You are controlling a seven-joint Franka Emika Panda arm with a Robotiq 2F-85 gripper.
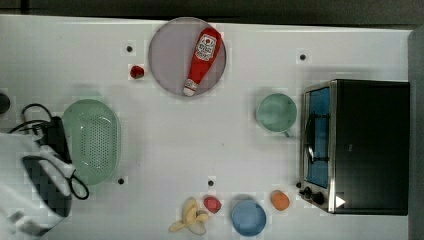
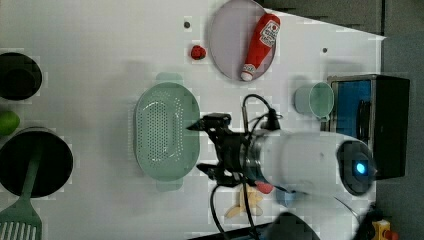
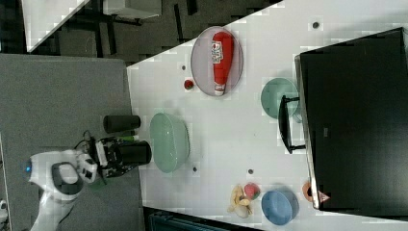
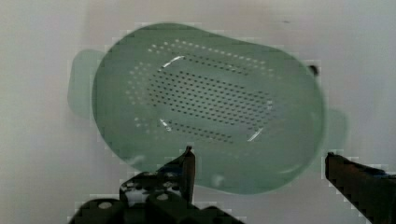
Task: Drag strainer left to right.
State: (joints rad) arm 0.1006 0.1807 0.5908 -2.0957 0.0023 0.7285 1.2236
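Note:
The strainer [image 1: 93,141] is a pale mint-green oblong basket with a perforated bottom, lying on the white table at the top view's left. It also shows in the left view [image 2: 165,132], the right view [image 3: 169,142] and close up in the wrist view [image 4: 210,102]. My gripper [image 2: 196,147] is open, its two dark fingers spread wide beside the strainer's long side, with nothing held between them. In the wrist view the gripper [image 4: 259,161] has its fingertips [image 4: 188,161] over the basket's near rim. In the top view the gripper [image 1: 67,152] sits at the strainer's left edge.
A ketchup bottle [image 1: 202,60] lies on a grey plate [image 1: 162,47], with a small red fruit [image 1: 136,71] beside it. A mint cup [image 1: 276,112] and a toaster oven [image 1: 355,145] stand at the top view's right. A banana [image 1: 190,217], a blue bowl [image 1: 248,217] and an orange [image 1: 280,200] lie along the bottom edge.

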